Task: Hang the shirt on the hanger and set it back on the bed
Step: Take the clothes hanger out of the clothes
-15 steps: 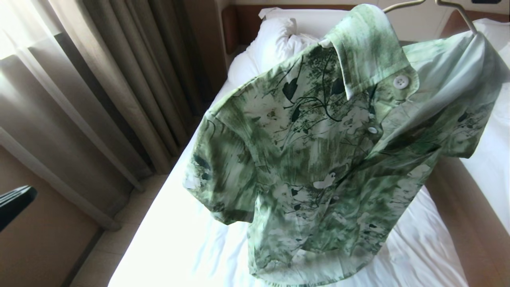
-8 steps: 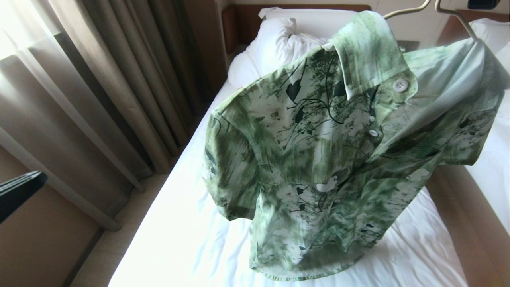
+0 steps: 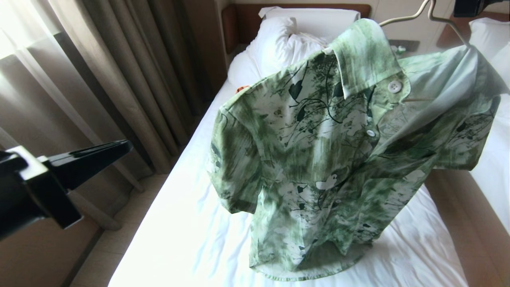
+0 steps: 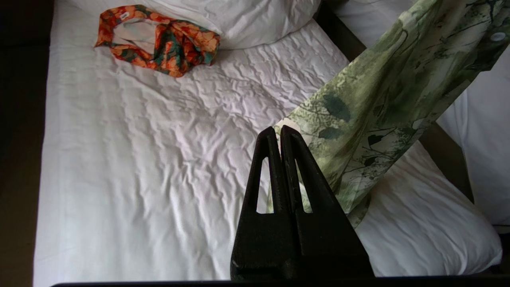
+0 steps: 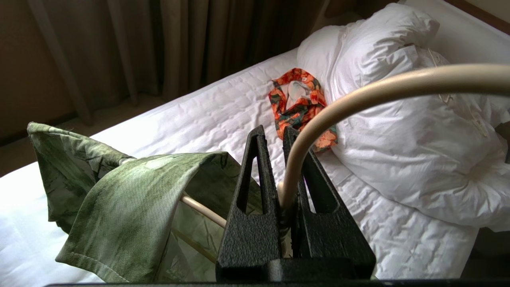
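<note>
Right hand (image 5: 279,137) clamps the hanger (image 5: 358,95) by its hook, the shirt (image 3: 326,159) draped on it above the bed (image 3: 179,239), while the left hand (image 4: 281,133) sits pinched shut, empty, beside the shirt's sleeve.

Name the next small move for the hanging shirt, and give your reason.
Probably open the left gripper and bring it to the shirt's sleeve, the right staying shut on the hanger: the shirt already hangs on it, hem just above the sheet, while the shut left gripper holds nothing.
</note>
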